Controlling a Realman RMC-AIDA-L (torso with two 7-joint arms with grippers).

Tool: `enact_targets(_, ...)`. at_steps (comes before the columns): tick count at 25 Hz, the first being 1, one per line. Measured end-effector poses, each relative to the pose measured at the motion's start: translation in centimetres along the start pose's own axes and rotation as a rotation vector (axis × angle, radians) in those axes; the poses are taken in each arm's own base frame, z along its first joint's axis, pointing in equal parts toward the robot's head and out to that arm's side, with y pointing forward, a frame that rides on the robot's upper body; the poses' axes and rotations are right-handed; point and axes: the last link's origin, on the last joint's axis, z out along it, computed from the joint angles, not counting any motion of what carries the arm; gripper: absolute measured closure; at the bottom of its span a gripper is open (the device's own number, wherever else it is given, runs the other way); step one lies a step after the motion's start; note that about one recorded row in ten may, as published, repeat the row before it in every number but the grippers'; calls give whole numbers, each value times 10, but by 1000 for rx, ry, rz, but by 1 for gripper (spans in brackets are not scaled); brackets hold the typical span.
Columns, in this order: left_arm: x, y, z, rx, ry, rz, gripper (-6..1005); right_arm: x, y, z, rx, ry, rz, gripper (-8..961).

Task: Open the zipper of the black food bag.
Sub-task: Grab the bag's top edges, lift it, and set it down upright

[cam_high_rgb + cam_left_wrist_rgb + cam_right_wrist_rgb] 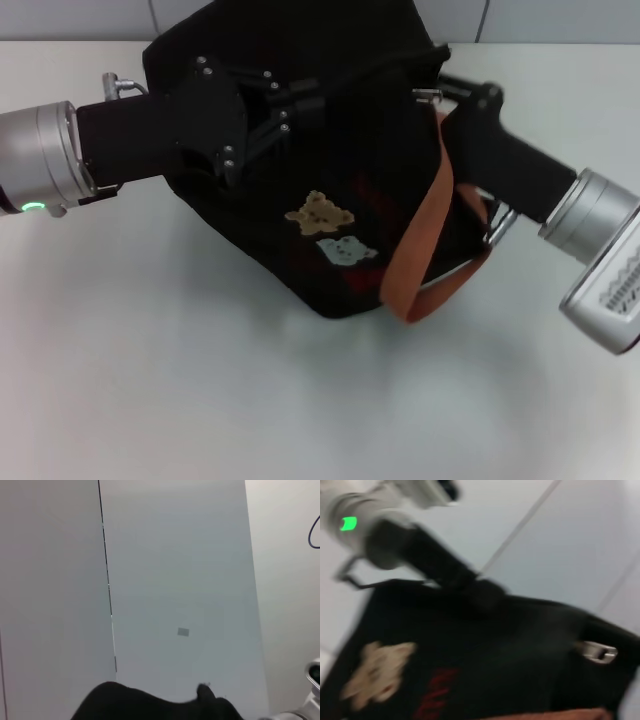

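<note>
White table (200,380); boxy black food bag (300,240), orange straps (420,240).

The head camera is looking down from above at the black food bag (300,190); the right wrist camera is facing it closely, and the left wrist camera is glimpsing only its edge at 6 o'clock.

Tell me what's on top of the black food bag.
Left gripper rests on the black food bag top; right gripper reaches its edge near the silvery pull tab. The zipper line beneath is hidden.

Left hand (290,105) reaching inward; right hand (450,100) opposite, fingers unclear.
</note>
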Motion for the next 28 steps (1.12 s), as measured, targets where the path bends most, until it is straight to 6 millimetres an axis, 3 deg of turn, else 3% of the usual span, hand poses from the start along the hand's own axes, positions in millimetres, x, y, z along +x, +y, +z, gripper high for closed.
enact_targets(14,-3,-5,0,30,-15,-2,908,0,-4,-6,76,7,32,547)
enact_targets(22,1,-10,-9,73,9,3,907,6,3,-17,64,41,39,547)
enact_targets(28,3,-9,-16,85,29,7,907,3,14,-13,29,33,77,547)
